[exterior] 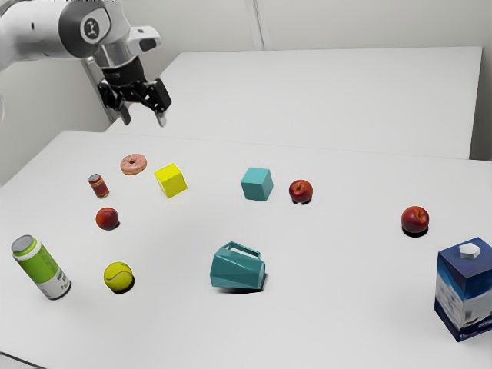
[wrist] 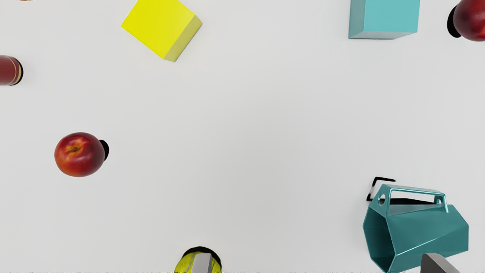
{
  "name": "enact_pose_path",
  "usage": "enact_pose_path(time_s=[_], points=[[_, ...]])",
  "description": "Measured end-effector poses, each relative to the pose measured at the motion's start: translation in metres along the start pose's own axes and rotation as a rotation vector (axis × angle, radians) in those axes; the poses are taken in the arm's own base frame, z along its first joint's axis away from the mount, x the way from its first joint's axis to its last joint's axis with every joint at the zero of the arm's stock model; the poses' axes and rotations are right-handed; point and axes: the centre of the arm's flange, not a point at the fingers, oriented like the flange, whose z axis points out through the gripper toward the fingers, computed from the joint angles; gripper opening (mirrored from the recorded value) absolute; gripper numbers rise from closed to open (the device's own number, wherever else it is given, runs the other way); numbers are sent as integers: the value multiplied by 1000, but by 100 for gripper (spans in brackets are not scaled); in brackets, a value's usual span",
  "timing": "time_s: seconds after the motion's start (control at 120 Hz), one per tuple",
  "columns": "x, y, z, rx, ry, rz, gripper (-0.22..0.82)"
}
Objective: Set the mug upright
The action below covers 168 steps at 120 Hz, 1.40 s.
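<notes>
High above the table's far left part in the exterior view, the black gripper (exterior: 144, 120) hangs open and holds nothing. The teal faceted mug (exterior: 237, 268) lies on its side on the table in the exterior view, its handle on the upper side, well away from the hand. In the wrist view the gripper (wrist: 316, 263) has its two fingertips wide apart, one overlapping the tennis ball in the picture, the other at the edge of the mug (wrist: 424, 231). The mug's dark open mouth faces the side where the tennis ball is.
On the white table (exterior: 330, 323) stand a teal cube (exterior: 257, 184), yellow cube (exterior: 171, 181), donut (exterior: 133, 164), small red can (exterior: 98, 185), tennis ball (exterior: 118, 277), green can (exterior: 41, 267) and blue carton (exterior: 465, 288). Several red fruits, one a nectarine (wrist: 79, 154), lie among them.
</notes>
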Motion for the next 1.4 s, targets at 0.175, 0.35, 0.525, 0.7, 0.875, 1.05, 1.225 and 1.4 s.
enact_pose_path(time_s=[0.175, 0.35, 0.525, 0.7, 0.875, 1.05, 1.225, 1.4], points=[[-32, -3, 26, -76, -36, -7, 60], [-102, -17, 116, -326, -137, -119, 60], [-151, -4, 225, -664, -208, -260, 60], [-166, 7, 257, -865, -123, -305, 60], [-165, 4, 274, -948, -37, -305, 60], [-159, 2, 299, -989, 9, -316, 60], [-155, 23, 312, -1037, 41, -301, 60], [-152, 36, 321, -1079, 77, -304, 60]])
